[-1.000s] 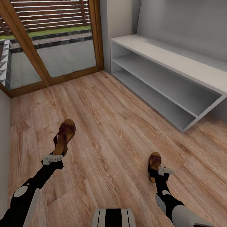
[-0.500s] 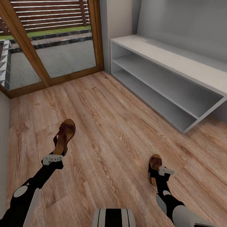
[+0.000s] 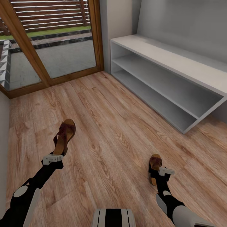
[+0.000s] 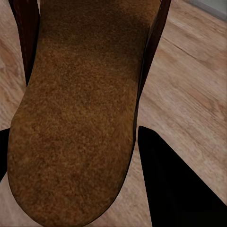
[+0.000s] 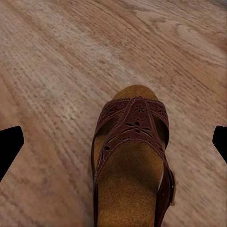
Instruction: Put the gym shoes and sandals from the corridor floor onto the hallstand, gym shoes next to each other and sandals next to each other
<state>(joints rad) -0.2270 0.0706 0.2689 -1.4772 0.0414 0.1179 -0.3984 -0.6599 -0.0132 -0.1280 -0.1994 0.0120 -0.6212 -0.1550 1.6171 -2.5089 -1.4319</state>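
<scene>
Head view: two dark brown leather sandals with tan footbeds, one at each arm. The left sandal [image 3: 64, 137] sits at the tip of the left end effector [image 3: 53, 158], heel toward the arm and toe pointing away. In the left wrist view its tan footbed [image 4: 75, 109] lies between the two black fingers [image 4: 175, 184], which press close to its sides; the end effector appears closed on it. The right sandal [image 3: 154, 167] lies at the right end effector [image 3: 159, 172]. In the right wrist view the perforated strap [image 5: 135, 127] is centred between widely parted black fingertips [image 5: 8, 146], so this end effector stands wide and apart from the sandal's sides. Whether either sandal touches the light brown wood-plank corridor floor [image 3: 107, 126] cannot be told. The wide low white-grey hallstand [image 3: 176, 63], with two shallow tiers, stands against the wall ahead on the right, well apart from both sandals. A wood-framed glass door [image 3: 53, 47] closes the corridor's far end.
</scene>
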